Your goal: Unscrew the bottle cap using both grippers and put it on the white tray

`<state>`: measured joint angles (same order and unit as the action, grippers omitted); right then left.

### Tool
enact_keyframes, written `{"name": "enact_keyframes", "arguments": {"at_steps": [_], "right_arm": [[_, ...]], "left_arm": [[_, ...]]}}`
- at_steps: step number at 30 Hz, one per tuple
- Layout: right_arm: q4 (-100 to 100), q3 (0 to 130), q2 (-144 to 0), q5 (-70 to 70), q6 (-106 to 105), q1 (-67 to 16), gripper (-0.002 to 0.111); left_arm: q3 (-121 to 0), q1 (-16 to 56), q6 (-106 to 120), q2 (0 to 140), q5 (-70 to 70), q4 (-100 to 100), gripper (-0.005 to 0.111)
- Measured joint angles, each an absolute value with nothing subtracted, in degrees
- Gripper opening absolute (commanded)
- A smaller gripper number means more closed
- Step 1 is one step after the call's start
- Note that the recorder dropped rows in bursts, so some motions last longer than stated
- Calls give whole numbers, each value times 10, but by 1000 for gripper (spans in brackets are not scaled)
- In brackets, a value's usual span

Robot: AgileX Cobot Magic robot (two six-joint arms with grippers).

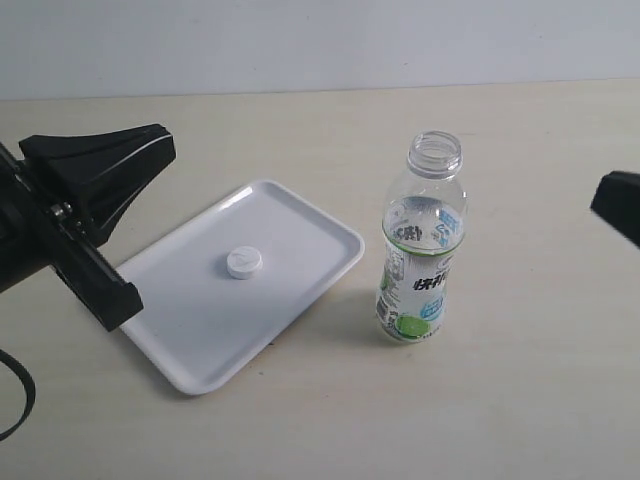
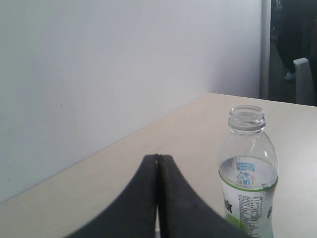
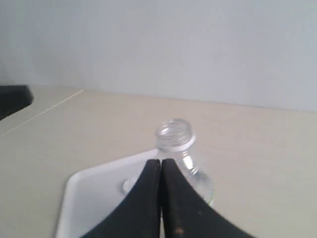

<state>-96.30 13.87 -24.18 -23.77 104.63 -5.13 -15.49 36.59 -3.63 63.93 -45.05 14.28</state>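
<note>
Left gripper (image 2: pixel 157 158) first, since it's right up in the lens: jaws clenched flat against each other, just a thin seam between them, nothing pinched in there. Same deal with the right gripper (image 3: pixel 161 164), which is pressed tight and empty.

Moving out from there, the bottle cap (image 1: pixel 243 262) is lying flat roughly in the middle of the white tray (image 1: pixel 190 345), with nothing touching it. The bottle (image 1: pixel 420 250) stands upright on the counter (image 1: pixel 520 400) just beside the tray, not touching it, and its neck is open with the threads bare. The left gripper hangs by the tray's side away from the bottle. The right one is well clear of the tray, out past the bottle.

So imo the unscrew and the drop-off both look done, and this is the wrap-up bit. The only thing the next move really needs is both arms pulling out without clipping that open bottle or nudging the tray.
</note>
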Motion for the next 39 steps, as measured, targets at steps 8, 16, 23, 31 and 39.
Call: {"name": "enact_keyframes", "arguments": {"at_steps": [8,16,23,31,39], "right_arm": [[-963,139,-184,-127,1049,-51,0],[-962,139,-149,-58,1049,-51,0],[-657,139,-103,45,814,-51,0],[-535,139,-86,124,681,-51,0],[-509,139,-63,133,629,-51,0]], "left_arm": [[-155,366,-36,639,-450,143,0],[-155,366,-36,639,-450,143,0],[-155,366,-36,639,-450,143,0],[-155,366,-36,639,-449,143,0],[-155,366,-36,639,-449,143,0]]}}
